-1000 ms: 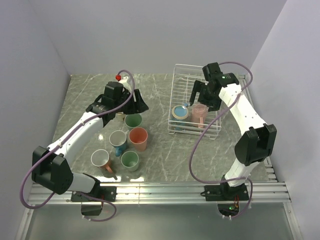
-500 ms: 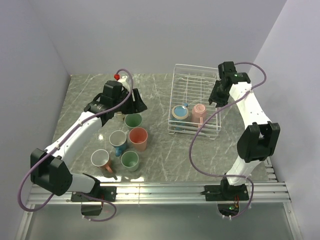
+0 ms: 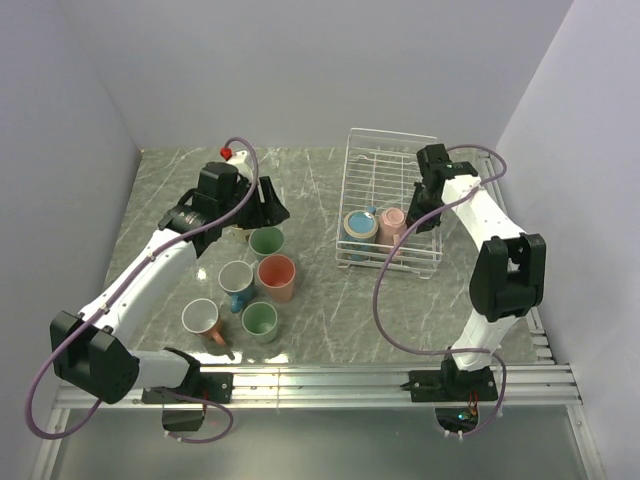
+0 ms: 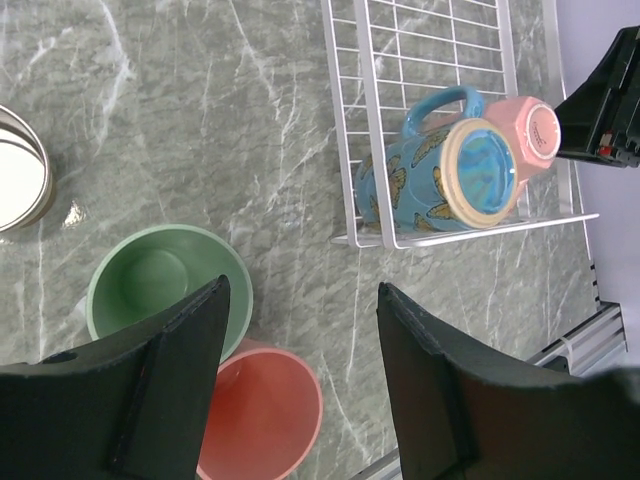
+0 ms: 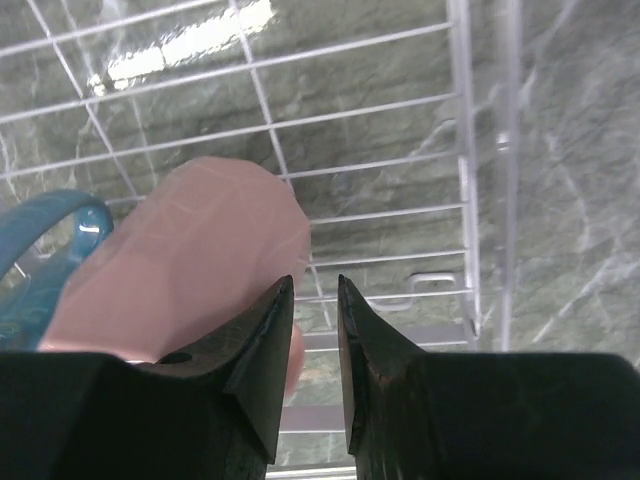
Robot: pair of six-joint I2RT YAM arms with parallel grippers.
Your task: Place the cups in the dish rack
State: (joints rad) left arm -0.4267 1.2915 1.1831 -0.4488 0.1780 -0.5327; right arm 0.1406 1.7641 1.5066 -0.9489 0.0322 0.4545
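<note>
1. The right fingers have come down beside the pink cup. Within the last second they went from wide apart to nearly together. A slim gap is left and nothing sits in it. They now hang at the 3 o'clock side of the dish rack.
2. The pink cup has shifted slightly towards the blue cup, in the rack's 6 o'clock end. It appears to stand upside down, and the blue cup is just beside it at its 9 o'clock.
3. The left fingers have hardly changed. They are spread fairly wide and empty, and hover over the green cup at the 12 o'clock end of the loose group.
4. That probably makes two cups loaded. The salmon cup, grey cup, second green cup, metallic cup and orange-handled cup are still on the worktop, around 8 o'clock.
5. The right arm looks free for another cup. The left seems best placed to take the green cup next.
</note>
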